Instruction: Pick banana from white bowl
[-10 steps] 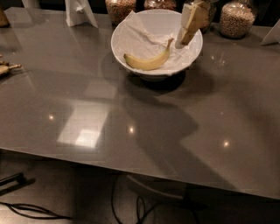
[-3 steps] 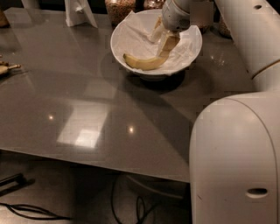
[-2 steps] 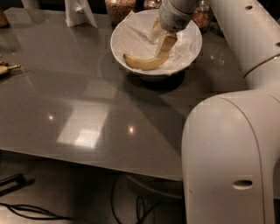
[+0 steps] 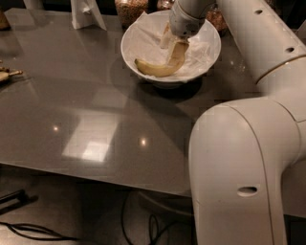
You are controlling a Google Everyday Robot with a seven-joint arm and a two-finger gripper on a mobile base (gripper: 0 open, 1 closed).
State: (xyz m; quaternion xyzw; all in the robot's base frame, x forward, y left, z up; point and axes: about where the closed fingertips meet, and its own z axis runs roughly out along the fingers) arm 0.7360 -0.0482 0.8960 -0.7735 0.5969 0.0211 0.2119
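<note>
The white bowl [image 4: 136, 33], lined with crumpled white paper, stands at the back middle of the grey table. The yellow banana [image 4: 152, 70] lies in the bowl's front part, curving up to the right. My gripper [image 4: 171, 46] reaches down into the bowl from above. It is open, with one finger [image 4: 177, 53] in front of the banana's right end and the other behind it. The banana's right tip is hidden by the front finger. The banana rests on the paper.
Glass jars of grains [image 4: 131, 8] stand just behind the bowl. A white stand [image 4: 87, 14] is at the back left. A small brownish object [image 4: 6, 74] lies at the table's left edge. My big white arm [image 4: 239, 162] fills the right side. Cables lie on the floor.
The gripper has come down from above into the bowl and now sits at the banana's right end. The arm has swung into view on the right. The banana has not moved.
</note>
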